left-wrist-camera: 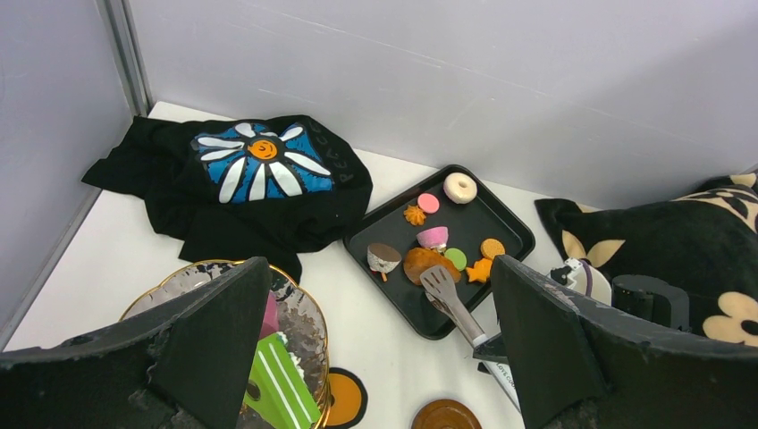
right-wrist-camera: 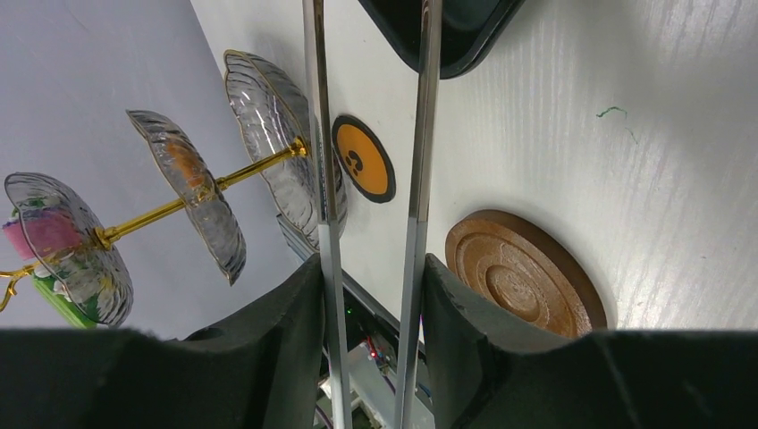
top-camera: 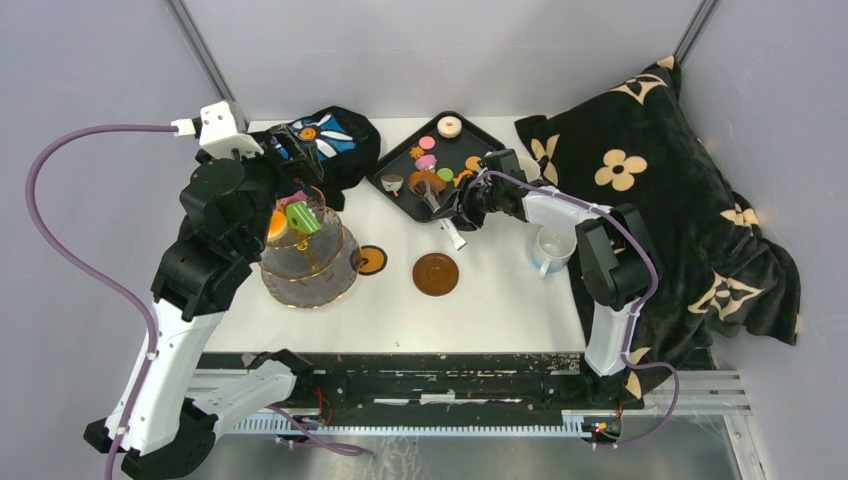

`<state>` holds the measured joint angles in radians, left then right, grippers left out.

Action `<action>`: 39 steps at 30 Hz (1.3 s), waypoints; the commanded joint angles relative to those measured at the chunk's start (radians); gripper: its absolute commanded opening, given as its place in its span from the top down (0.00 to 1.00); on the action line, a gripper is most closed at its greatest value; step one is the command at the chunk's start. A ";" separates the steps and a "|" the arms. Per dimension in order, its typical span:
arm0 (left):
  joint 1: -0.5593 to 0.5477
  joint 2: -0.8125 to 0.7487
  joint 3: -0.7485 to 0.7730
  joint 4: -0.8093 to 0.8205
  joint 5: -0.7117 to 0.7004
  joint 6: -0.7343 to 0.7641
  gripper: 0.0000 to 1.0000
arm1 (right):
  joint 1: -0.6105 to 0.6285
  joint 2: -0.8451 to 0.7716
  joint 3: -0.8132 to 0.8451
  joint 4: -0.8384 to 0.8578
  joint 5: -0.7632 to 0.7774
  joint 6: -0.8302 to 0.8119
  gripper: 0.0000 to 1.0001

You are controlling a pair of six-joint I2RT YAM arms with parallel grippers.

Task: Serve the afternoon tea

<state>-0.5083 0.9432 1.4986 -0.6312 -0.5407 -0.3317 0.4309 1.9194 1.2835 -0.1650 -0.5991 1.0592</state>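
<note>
The three-tier glass stand (top-camera: 308, 262) stands at the left. Its top tier holds a green cake slice (left-wrist-camera: 282, 384) and a pink pastry (left-wrist-camera: 268, 315), the middle tier an orange one (top-camera: 277, 224). My left gripper (top-camera: 298, 208) hovers just above that top tier, open and empty (left-wrist-camera: 375, 357). My right gripper (top-camera: 462, 207) is shut on metal tongs (top-camera: 436, 198); the two tong arms (right-wrist-camera: 322, 179) run between its pads. The tong tips rest over a brown pastry (left-wrist-camera: 427, 262) on the black tray (top-camera: 398, 160), among several more pastries. A brown saucer (top-camera: 436, 273) and the white mug (top-camera: 552, 250) sit on the table. I see no dark cup.
A round orange coaster (top-camera: 369, 260) lies beside the stand's base. The black cloth with the blue-white flower (top-camera: 330, 135) lies at the back left, the black blanket with tan flowers (top-camera: 660, 170) on the right. Grey walls close the back and both sides.
</note>
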 commanded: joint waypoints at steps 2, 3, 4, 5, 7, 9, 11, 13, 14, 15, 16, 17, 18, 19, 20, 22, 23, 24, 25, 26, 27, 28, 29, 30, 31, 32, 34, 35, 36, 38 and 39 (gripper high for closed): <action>-0.003 -0.011 -0.006 0.040 -0.010 0.020 0.01 | -0.007 -0.064 -0.016 0.094 -0.030 0.034 0.54; -0.003 -0.012 -0.007 0.040 -0.010 0.020 0.01 | -0.007 -0.068 -0.023 0.098 -0.028 0.038 0.53; -0.003 -0.011 -0.008 0.040 -0.009 0.021 0.01 | -0.008 -0.072 -0.027 0.100 -0.024 0.040 0.53; -0.003 -0.009 -0.008 0.041 -0.008 0.020 0.01 | -0.011 -0.076 -0.034 0.100 -0.021 0.040 0.53; -0.003 -0.006 -0.007 0.042 -0.006 0.020 0.01 | -0.017 -0.086 -0.046 0.098 -0.014 0.040 0.53; -0.003 -0.004 -0.007 0.043 -0.005 0.020 0.01 | -0.027 -0.092 -0.055 0.097 -0.014 0.038 0.53; -0.003 -0.004 -0.009 0.044 -0.005 0.020 0.01 | -0.037 -0.094 -0.064 0.100 -0.016 0.038 0.53; -0.003 -0.003 -0.008 0.044 -0.005 0.019 0.01 | -0.043 -0.094 -0.070 0.103 -0.019 0.036 0.52; -0.003 -0.004 -0.008 0.044 -0.004 0.019 0.01 | -0.044 -0.092 -0.070 0.105 -0.018 0.037 0.52; -0.002 -0.003 -0.008 0.043 -0.004 0.018 0.01 | -0.046 -0.087 -0.066 0.108 -0.019 0.036 0.51; -0.003 -0.004 -0.008 0.043 -0.005 0.018 0.01 | -0.047 -0.081 -0.063 0.114 -0.019 0.037 0.51; -0.003 -0.003 -0.008 0.043 -0.005 0.017 0.01 | -0.049 -0.072 -0.056 0.118 -0.020 0.038 0.50; -0.003 -0.003 -0.008 0.042 -0.005 0.017 0.01 | -0.050 -0.061 -0.049 0.123 -0.023 0.040 0.50; -0.003 -0.003 -0.008 0.044 -0.004 0.016 0.01 | -0.052 -0.051 -0.044 0.135 -0.028 0.048 0.50; -0.003 -0.003 -0.008 0.044 -0.004 0.016 0.01 | -0.053 -0.039 -0.038 0.146 -0.035 0.057 0.50; -0.003 -0.003 -0.007 0.042 -0.004 0.016 0.01 | -0.054 -0.020 -0.028 0.167 -0.042 0.076 0.50; -0.003 -0.003 -0.006 0.041 -0.005 0.016 0.01 | -0.055 -0.012 -0.026 0.180 -0.046 0.084 0.50; -0.002 -0.004 -0.006 0.041 -0.007 0.016 0.01 | -0.055 -0.005 -0.023 0.192 -0.049 0.095 0.50; -0.003 -0.004 -0.006 0.042 -0.009 0.016 0.01 | -0.056 0.001 -0.018 0.205 -0.051 0.106 0.50; -0.003 -0.004 -0.006 0.042 -0.010 0.016 0.01 | -0.056 0.006 -0.012 0.214 -0.053 0.113 0.50; -0.003 -0.004 -0.006 0.042 -0.010 0.016 0.01 | -0.055 0.011 -0.005 0.219 -0.054 0.117 0.50; -0.003 -0.004 -0.007 0.042 -0.010 0.016 0.01 | -0.053 0.013 0.001 0.223 -0.053 0.121 0.49; -0.004 -0.003 -0.007 0.041 -0.010 0.016 0.01 | -0.056 0.015 0.009 0.222 -0.052 0.120 0.49; -0.003 -0.003 -0.007 0.039 -0.010 0.015 0.01 | -0.055 0.020 0.018 0.221 -0.050 0.117 0.49; -0.003 -0.003 -0.009 0.040 -0.010 0.014 0.01 | -0.055 0.024 0.028 0.221 -0.052 0.114 0.49; -0.003 -0.003 -0.010 0.041 -0.010 0.014 0.01 | -0.054 0.032 0.040 0.216 -0.055 0.110 0.49; -0.003 -0.001 -0.009 0.043 -0.009 0.015 0.01 | -0.054 0.047 0.057 0.224 -0.067 0.107 0.50; -0.003 -0.001 -0.008 0.042 -0.008 0.014 0.01 | -0.054 0.053 0.062 0.226 -0.071 0.109 0.51; -0.003 -0.001 -0.008 0.042 -0.008 0.014 0.01 | -0.054 0.057 0.066 0.229 -0.071 0.110 0.52; -0.003 -0.001 -0.007 0.042 -0.010 0.016 0.01 | -0.054 0.061 0.069 0.231 -0.073 0.110 0.56; -0.003 -0.002 -0.006 0.042 -0.010 0.016 0.01 | -0.054 0.060 0.069 0.231 -0.071 0.110 0.59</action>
<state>-0.5083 0.9443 1.4891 -0.6304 -0.5407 -0.3317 0.3786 1.9785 1.3033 -0.0067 -0.6315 1.1603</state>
